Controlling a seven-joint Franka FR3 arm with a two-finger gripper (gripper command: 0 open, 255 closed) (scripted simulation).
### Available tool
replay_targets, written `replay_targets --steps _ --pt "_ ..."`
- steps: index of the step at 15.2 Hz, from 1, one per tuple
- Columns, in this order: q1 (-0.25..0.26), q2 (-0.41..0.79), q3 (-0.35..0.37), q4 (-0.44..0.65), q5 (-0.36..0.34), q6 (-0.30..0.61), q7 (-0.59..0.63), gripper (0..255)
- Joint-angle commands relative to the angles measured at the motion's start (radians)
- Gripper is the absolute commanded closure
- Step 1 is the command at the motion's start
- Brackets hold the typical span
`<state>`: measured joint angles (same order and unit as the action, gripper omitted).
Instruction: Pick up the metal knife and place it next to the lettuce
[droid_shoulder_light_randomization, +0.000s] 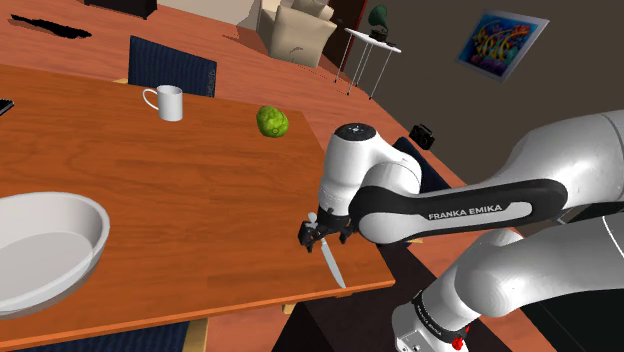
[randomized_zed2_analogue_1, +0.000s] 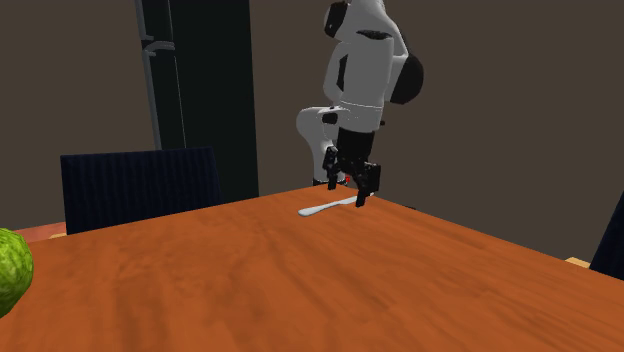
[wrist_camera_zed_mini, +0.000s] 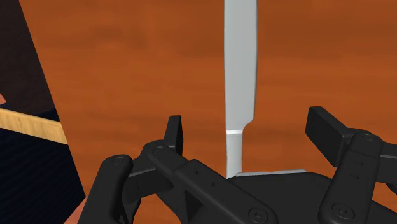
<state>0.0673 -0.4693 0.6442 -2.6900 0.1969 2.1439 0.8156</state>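
The pincer (droid_shoulder_light_randomization: 322, 236) hangs low over the wooden surface (droid_shoulder_light_randomization: 150, 190), close to its near corner by the stand. It is spread wide and has hold of nothing. In the wrist view the two black fingers (wrist_camera_zed_mini: 326, 130) stand well apart. The handle of the knife (wrist_camera_zed_mini: 240, 63) runs between them, touching neither and lying nearer one finger than the other. The grey blade stretches straight out ahead of the pincer (wrist_camera_zed_mini: 249, 130) over the surface (wrist_camera_zed_mini: 127, 63).

In the shoulder view the knife (droid_shoulder_light_randomization: 333, 263) lies with its handle under the fingers. Its blade points toward 5 o'clock from the pincer and ends near the surface's edge. The green lettuce (droid_shoulder_light_randomization: 272, 121) sits well apart from it, at about 11 o'clock from the pincer. A white mug (droid_shoulder_light_randomization: 165, 102) stands at about 10 o'clock, and a large white bowl (droid_shoulder_light_randomization: 40, 250) rests far off at 9 o'clock.

In the second exterior view the knife (randomized_zed2_analogue_1: 322, 208) lies flat on the surface (randomized_zed2_analogue_1: 300, 280). The pincer (randomized_zed2_analogue_1: 355, 190) is over one end of it, and the rest of the knife reaches toward 8 o'clock. The lettuce (randomized_zed2_analogue_1: 10, 270) shows at the picture's edge, between 8 and 9 o'clock from the pincer. A dark chair (randomized_zed2_analogue_1: 140, 185) stands behind the surface.
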Motion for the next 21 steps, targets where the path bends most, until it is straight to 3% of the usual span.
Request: replay_targets --steps 1,6,7,16,21 --pt "0.0 0.003 0.002 -0.005 0.0 0.008 0.001 0" --pt "0.0 0.003 0.002 -0.005 0.0 0.008 0.001 0" --pt "0.0 0.003 0.002 -0.005 0.0 0.008 0.001 255" --pt "0.0 0.003 0.002 -0.005 0.0 0.008 0.001 255" --pt "0.011 -0.049 -0.026 0.03 0.005 -0.076 -0.017 255"
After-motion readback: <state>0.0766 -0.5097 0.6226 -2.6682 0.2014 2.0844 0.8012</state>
